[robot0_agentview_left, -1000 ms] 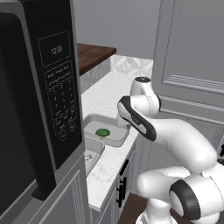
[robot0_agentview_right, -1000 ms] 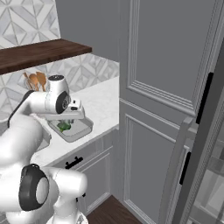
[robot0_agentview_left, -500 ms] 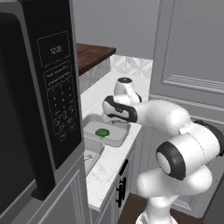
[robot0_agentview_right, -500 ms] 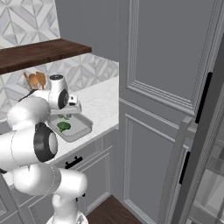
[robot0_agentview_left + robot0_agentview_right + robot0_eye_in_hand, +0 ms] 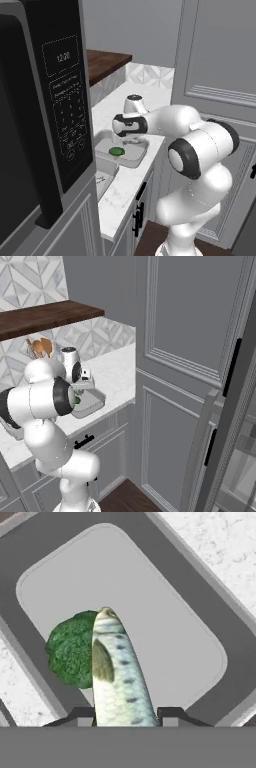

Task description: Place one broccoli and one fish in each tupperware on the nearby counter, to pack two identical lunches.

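Gripper (image 5: pixel 126 714) is clamping a fish (image 5: pixel 116 672), one finger showing on each side of its body. In the hand view the fish is pointing away from the camera, hanging over a tupperware (image 5: pixel 165 619). A broccoli (image 5: pixel 70 649) is already sitting inside that tray, near one long wall, and the fish is overlapping its edge in that view. Whether the fish is touching the tray floor can't be told.

In the left base view the tray (image 5: pixel 131 157) with the broccoli (image 5: pixel 117 151) is sitting on the white counter (image 5: pixel 125 187), under the wrist. A second tupperware (image 5: pixel 106 172) is lying just beside it, nearer the microwave (image 5: pixel 47 110).
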